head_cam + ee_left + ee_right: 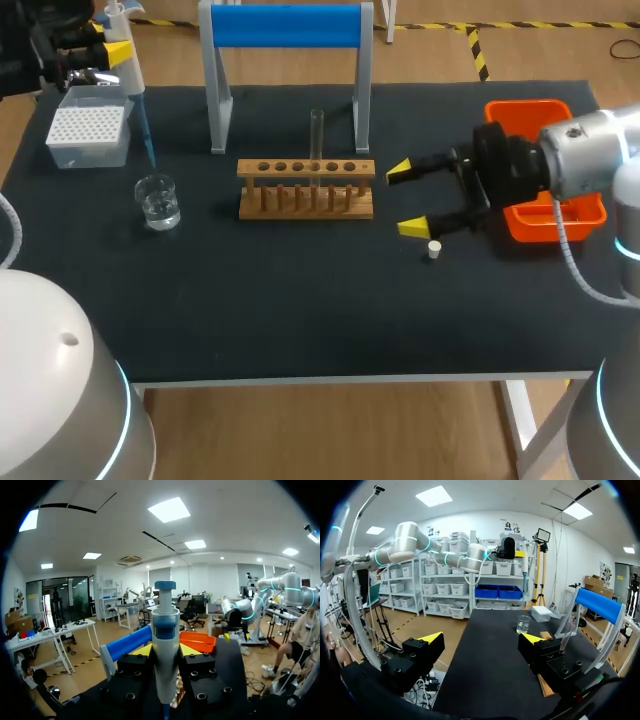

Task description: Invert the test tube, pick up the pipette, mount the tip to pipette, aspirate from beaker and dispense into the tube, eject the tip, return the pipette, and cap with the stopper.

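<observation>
1. The left claw (113, 52) is clamped on the white and blue plastic pipette (128, 62), above the far left corner of the black bench (300, 310).
2. The long axis of the pipette is almost upright, and its thin blue tip (145, 135) points down.
3. The small clear glass beaker (158, 200) stands just in front of the tip's end, near the white plastic tip box (88, 135). I think the tip is not yet inside the beaker, but height is difficult to judge from above.
4. For aspirating, the beaker lies below the tip and slightly nearer to the robot, and the left arm is much the nearer one.
5. The right claw (405, 200) has its fingers apart and holds nothing. It is beside the right end of the wooden rack (305, 200), where the clear glass test tube (317, 135) stands upright. The small white stopper (434, 250) lies just beside it.
</observation>
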Motion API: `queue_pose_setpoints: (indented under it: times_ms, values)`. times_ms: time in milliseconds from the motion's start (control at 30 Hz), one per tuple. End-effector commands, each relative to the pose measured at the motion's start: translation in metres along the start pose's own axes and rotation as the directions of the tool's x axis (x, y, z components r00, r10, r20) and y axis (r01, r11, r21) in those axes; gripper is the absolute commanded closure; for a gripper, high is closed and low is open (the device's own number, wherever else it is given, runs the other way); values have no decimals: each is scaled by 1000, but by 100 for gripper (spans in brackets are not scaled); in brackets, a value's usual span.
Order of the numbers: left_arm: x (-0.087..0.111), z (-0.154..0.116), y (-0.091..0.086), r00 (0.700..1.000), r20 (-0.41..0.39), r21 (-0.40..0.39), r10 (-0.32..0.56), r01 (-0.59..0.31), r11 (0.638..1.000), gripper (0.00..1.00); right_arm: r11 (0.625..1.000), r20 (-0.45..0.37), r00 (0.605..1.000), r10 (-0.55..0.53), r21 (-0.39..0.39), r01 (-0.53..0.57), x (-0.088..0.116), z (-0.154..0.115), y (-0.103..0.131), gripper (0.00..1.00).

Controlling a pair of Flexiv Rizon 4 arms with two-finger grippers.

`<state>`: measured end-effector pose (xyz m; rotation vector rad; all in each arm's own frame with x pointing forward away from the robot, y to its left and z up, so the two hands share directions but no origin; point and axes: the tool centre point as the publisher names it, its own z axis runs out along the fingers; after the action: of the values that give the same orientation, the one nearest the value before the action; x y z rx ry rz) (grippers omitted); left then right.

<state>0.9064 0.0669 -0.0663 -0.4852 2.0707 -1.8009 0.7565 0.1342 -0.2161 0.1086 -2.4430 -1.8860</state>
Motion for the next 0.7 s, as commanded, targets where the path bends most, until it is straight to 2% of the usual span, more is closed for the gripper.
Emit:
queue_pose_setpoints:
  times_ms: [33,200,400,567,700]
  values:
    - [0,0,0,1000,1,3,1,-1,1000,100,999,25,1000,14,29,-15,-2,30,3,0]
    - [0,0,0,1000,1,3,1,-1,1000,100,999,62,998,30,42,-33,-8,61,4,0]
    - [0,0,0,1000,1,3,1,-1,1000,100,995,90,996,9,99,-18,-11,95,9,0]
    - [0,0,0,1000,1,3,1,-1,1000,100,991,110,994,-2,134,-13,-16,117,11,0]
    - [0,0,0,1000,1,3,1,-1,1000,100,991,127,992,8,134,-25,-21,133,15,0]
